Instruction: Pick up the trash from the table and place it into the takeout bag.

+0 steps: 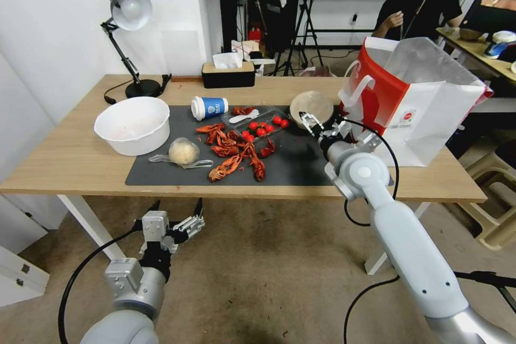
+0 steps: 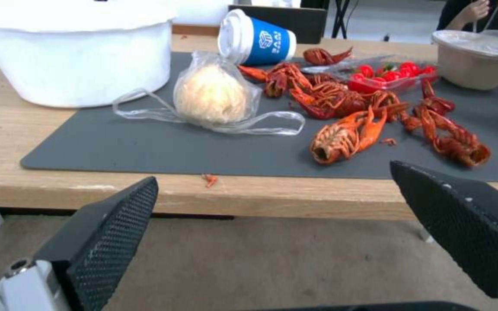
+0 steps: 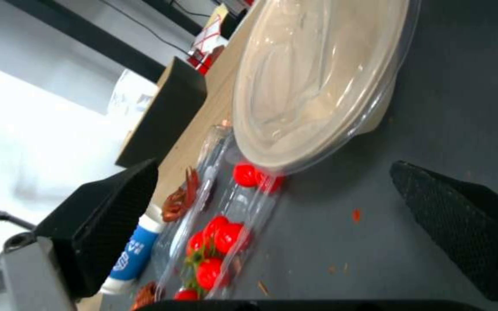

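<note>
On the table a dark mat holds the trash. A round lidded container stands beside the red-and-white takeout bag. My right gripper is open just in front of the container, not touching it. Red crayfish shells lie mid-mat. A plastic-wrapped pale ball lies to their left. A blue-and-white paper cup lies on its side. My left gripper hangs open below the table's front edge.
A clear tray of cherry tomatoes sits next to the container. A white bowl stands left of the mat. A desk lamp and a tissue box are at the back. A stool is to the right.
</note>
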Tool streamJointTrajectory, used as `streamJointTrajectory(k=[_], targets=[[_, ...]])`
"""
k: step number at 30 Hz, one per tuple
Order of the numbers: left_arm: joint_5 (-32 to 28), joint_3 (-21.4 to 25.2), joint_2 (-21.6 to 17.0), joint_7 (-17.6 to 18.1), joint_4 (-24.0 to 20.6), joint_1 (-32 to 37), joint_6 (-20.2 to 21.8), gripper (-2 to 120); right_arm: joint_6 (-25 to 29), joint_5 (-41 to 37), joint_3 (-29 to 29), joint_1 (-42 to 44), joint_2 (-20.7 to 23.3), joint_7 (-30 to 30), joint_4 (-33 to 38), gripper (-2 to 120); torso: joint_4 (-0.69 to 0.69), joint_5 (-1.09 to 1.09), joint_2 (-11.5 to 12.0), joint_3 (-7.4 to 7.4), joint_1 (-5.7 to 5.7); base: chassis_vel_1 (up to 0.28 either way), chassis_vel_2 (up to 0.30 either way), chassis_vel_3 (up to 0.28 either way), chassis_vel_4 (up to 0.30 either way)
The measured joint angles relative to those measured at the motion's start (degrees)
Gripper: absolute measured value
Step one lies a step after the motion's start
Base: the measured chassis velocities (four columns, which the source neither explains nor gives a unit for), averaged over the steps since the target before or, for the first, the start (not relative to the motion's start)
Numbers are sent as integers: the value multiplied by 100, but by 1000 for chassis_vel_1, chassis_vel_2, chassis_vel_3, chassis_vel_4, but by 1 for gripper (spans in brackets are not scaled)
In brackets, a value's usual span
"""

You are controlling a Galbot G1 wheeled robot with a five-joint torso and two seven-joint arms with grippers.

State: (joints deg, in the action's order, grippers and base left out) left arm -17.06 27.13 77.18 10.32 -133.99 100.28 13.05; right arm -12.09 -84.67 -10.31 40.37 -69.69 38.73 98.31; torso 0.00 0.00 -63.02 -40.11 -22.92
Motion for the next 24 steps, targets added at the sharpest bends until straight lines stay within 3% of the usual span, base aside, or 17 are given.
streamJointTrajectory(k=[14,16,22,24], targets=[[3,19,13,18,0,41,-70,100,-19,-174,-100,-341,-305,219,-531,100,0,0,0,0,0,0,0,0,0],[2,45,14,89,-23,52,-132,100,21,-183,-123,-413,-414,238,-712,88,0,-1,0,0,0,0,0,0,0],[-10,56,8,116,-60,65,-154,100,33,-183,-187,-415,-497,232,-790,72,0,0,0,0,1,0,0,0,0],[-11,54,10,117,-60,60,-154,100,39,-183,-221,-415,-523,231,-812,61,0,0,0,0,1,0,0,0,0]])
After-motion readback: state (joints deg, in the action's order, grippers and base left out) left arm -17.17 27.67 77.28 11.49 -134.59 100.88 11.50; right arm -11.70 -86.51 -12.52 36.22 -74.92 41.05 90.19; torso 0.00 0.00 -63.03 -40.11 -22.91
